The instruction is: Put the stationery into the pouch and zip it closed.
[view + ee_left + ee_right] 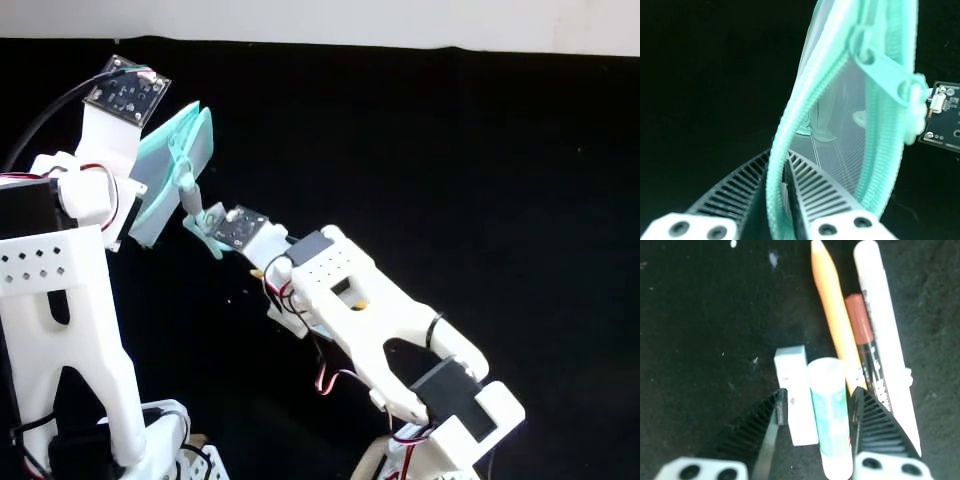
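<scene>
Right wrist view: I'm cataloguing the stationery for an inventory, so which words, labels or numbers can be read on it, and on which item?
No text here can be read.
Glue stick: print on its teal label, too blurred to read.
Dark pen: pale print along the barrel, too blurred to read.
Eraser: faint reddish marks, too small to read.
Pencil: no print seen.
White marker: no print seen.

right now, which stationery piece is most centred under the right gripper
The white tube with the teal label, squarely between the open right gripper fingers; the eraser sits by one finger, the pencil and marker past the other.
</scene>
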You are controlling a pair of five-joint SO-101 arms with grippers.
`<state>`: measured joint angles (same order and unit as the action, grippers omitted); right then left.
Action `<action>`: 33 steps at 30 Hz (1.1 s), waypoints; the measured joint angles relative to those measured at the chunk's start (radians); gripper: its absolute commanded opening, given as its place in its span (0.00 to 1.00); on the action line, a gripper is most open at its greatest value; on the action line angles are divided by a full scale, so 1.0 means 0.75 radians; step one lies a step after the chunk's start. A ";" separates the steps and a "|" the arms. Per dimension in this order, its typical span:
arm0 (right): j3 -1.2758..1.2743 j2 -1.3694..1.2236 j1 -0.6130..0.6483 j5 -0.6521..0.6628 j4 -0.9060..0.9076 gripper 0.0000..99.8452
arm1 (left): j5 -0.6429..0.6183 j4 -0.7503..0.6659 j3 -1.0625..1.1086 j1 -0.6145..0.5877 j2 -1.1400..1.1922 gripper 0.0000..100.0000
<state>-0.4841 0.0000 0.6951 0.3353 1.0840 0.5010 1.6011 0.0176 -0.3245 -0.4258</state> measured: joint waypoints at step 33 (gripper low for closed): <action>-0.127 0.010 0.110 0.014 -0.055 0.21 | 0.000 0.000 0.000 0.000 0.000 0.01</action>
<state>-0.5792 0.0077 0.7779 0.3460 1.0426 0.5010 1.6011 0.0176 -0.3245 -0.4258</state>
